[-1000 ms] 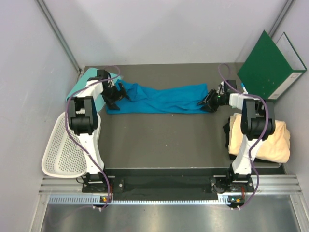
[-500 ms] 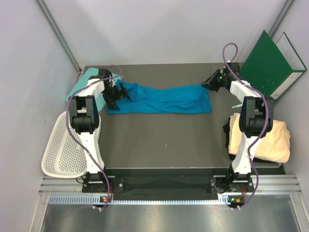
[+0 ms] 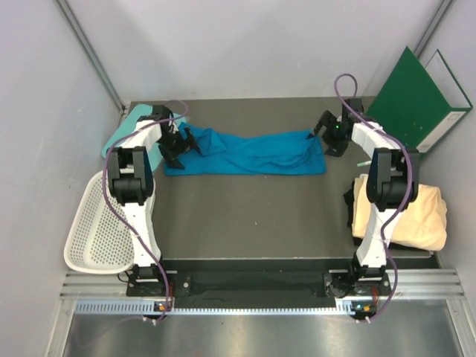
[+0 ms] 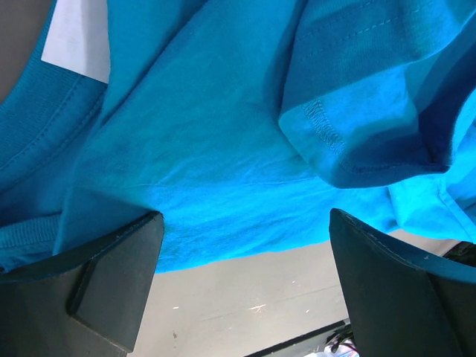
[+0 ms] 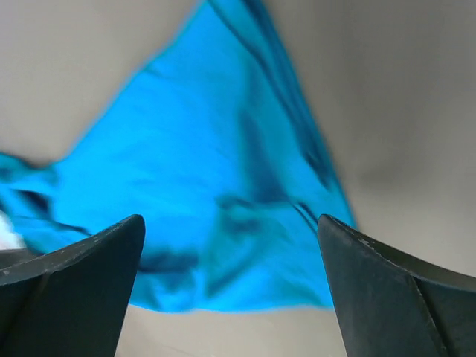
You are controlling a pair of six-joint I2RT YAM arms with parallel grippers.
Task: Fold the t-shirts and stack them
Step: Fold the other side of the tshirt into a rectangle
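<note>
The blue t-shirt [image 3: 245,152] lies stretched in a long crumpled band across the back of the table. My left gripper [image 3: 182,145] hovers open over its left end, jaws wide apart above the shirt's edge [image 4: 223,134] with nothing between them [image 4: 242,245]; a white label [image 4: 74,37] shows at the collar. At the shirt's right back corner my right gripper [image 3: 327,134] stands open, and the cloth [image 5: 216,171] lies loose below its jaws [image 5: 229,245]. The cream t-shirt [image 3: 409,212] sits as a folded bundle at the right edge, beside the right arm.
A teal board [image 3: 119,137] lies at the back left under the left arm. A white mesh basket [image 3: 93,230] hangs off the left edge. A green binder [image 3: 416,100] leans at the back right. Something dark [image 3: 349,204] shows under the cream bundle.
My right gripper left the shirt's right end, swung toward the back, and now stands open over the right back corner. The left arm has not moved.
</note>
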